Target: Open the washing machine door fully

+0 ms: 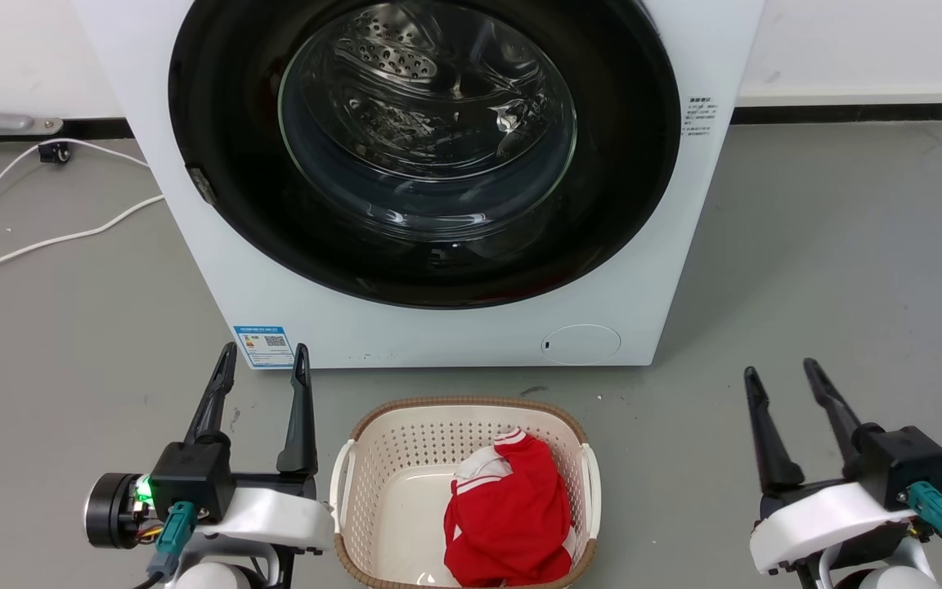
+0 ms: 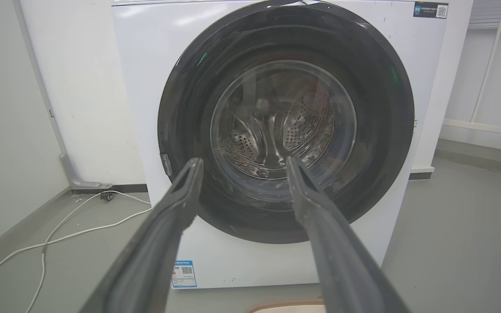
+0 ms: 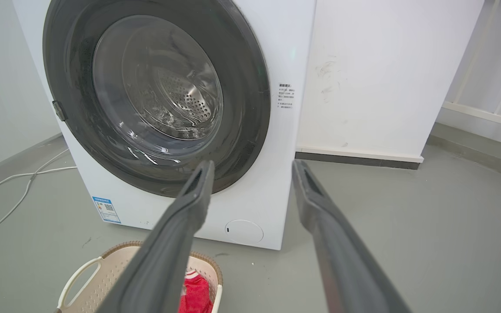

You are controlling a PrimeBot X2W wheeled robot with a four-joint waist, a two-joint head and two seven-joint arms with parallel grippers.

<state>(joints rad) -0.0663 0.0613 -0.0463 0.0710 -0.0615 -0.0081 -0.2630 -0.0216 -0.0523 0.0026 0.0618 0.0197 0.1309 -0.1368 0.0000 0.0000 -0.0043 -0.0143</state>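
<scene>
The washing machine [image 1: 684, 245] is a white front-loader standing on the grey floor ahead of me. Its washing machine door [image 1: 217, 98] lies flat against the front, glossy black rim around clear glass, with the steel drum showing through. A small latch tab [image 1: 202, 185] sits on the rim's left edge. The door [image 2: 389, 130] also faces me in the left wrist view, and stands at the upper left in the right wrist view [image 3: 246, 87]. My left gripper [image 1: 265, 361] is open at the lower left, well short of the machine. My right gripper [image 1: 782, 370] is open at the lower right, holding nothing.
A cream basket [image 1: 356, 458] with a red and white garment [image 1: 512, 515] stands on the floor between my arms, just before the machine. White cables [image 1: 54, 237] trail over the floor at the left. A wall with a dark skirting [image 1: 839, 113] runs behind.
</scene>
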